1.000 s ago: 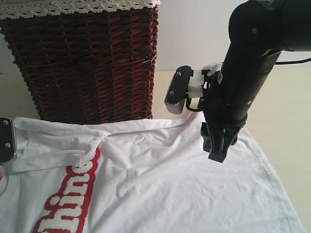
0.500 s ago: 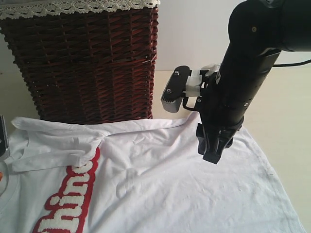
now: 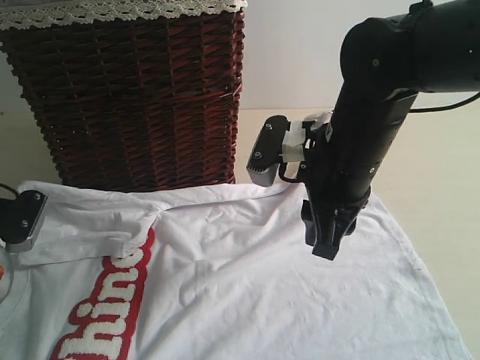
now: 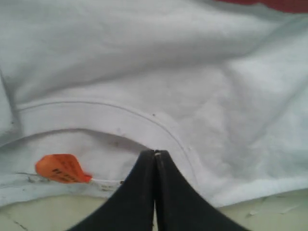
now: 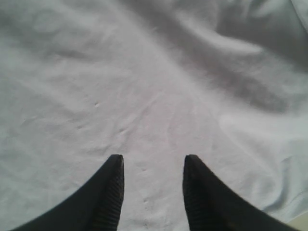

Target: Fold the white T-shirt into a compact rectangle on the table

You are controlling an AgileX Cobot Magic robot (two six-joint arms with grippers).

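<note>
Left: my left hand (image 4: 155, 155), fingers pressed together with no cloth visibly between them, tips over the collar (image 4: 96, 113) and near an orange tag (image 4: 61, 168). Centre: the T-shirt (image 3: 247, 277) lies spread on the table (image 3: 442, 172), not yet folded. Its red band (image 3: 112, 307) faces up, and one sleeve is bunched just in front of the basket (image 3: 135, 97). Right: my right hand (image 3: 326, 241), fingers apart and empty, hangs well above plain white cloth near the shirt's far edge. The cotton looks light, soft and limp, so I expect it to sag, wrinkle and drag rather than hold a shape. I judge the stitched edges to be the best holds, since a pinch in mid-panel may lift only the top layer.
</note>
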